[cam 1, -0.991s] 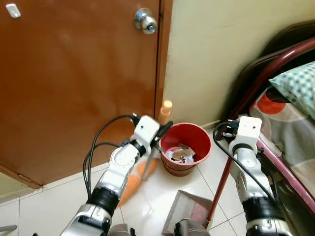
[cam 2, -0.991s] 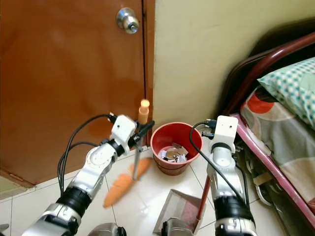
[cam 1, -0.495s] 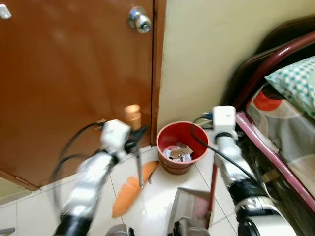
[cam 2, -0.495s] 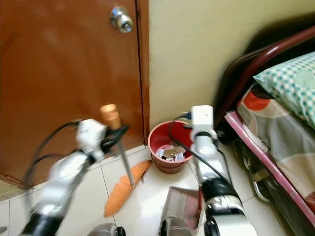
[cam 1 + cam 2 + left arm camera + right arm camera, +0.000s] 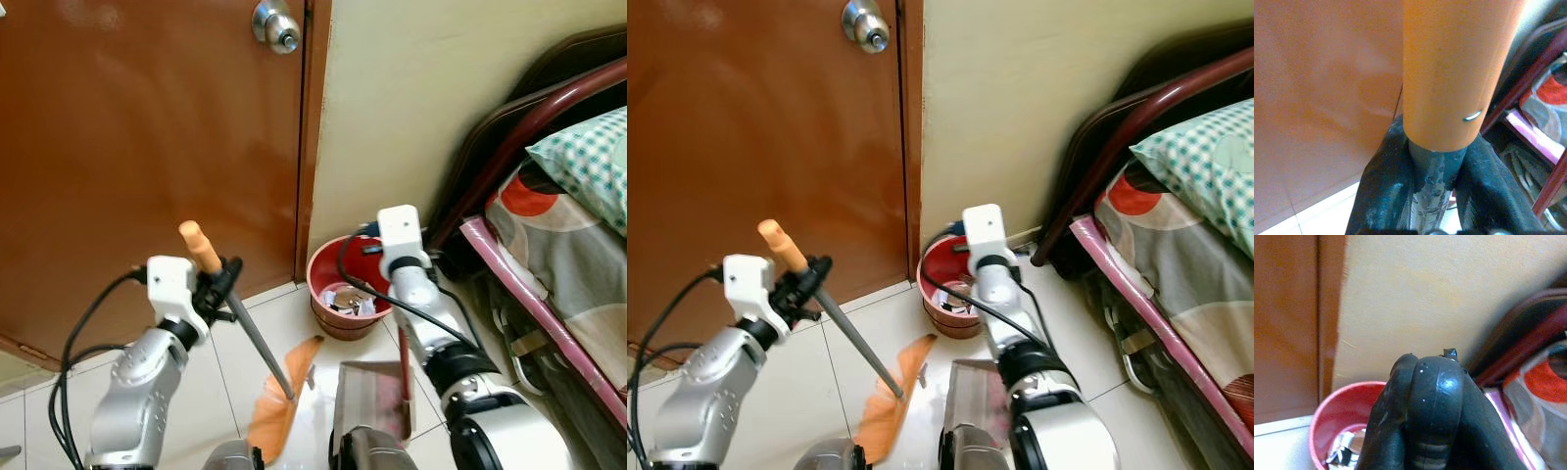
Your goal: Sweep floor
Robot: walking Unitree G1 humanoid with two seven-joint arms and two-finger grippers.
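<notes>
My left gripper (image 5: 223,284) is shut on the broom, just below its orange grip (image 5: 196,245); in the left wrist view the black fingers (image 5: 1382,196) clamp the dark rod under that grip (image 5: 1449,73). The rod slants down to the orange broom head (image 5: 277,406) on the white tiles. Beside the head lies the grey dustpan (image 5: 367,406). Its red handle (image 5: 405,377) rises under my right arm, and my right gripper (image 5: 1422,377) is shut on it. Against the wall stands a red bin (image 5: 328,264) holding paper scraps (image 5: 348,302).
A brown door (image 5: 147,147) with a metal knob (image 5: 274,24) fills the left. A cream wall (image 5: 431,88) is behind the bin. A bed with a dark red frame (image 5: 529,108), a patterned sheet (image 5: 578,245) and a checked pillow (image 5: 588,147) borders the right.
The view has shifted. My left arm swung back to the left, dragging the broom head from beside the bin toward me. The right arm and dustpan moved left, closer to the bin.
</notes>
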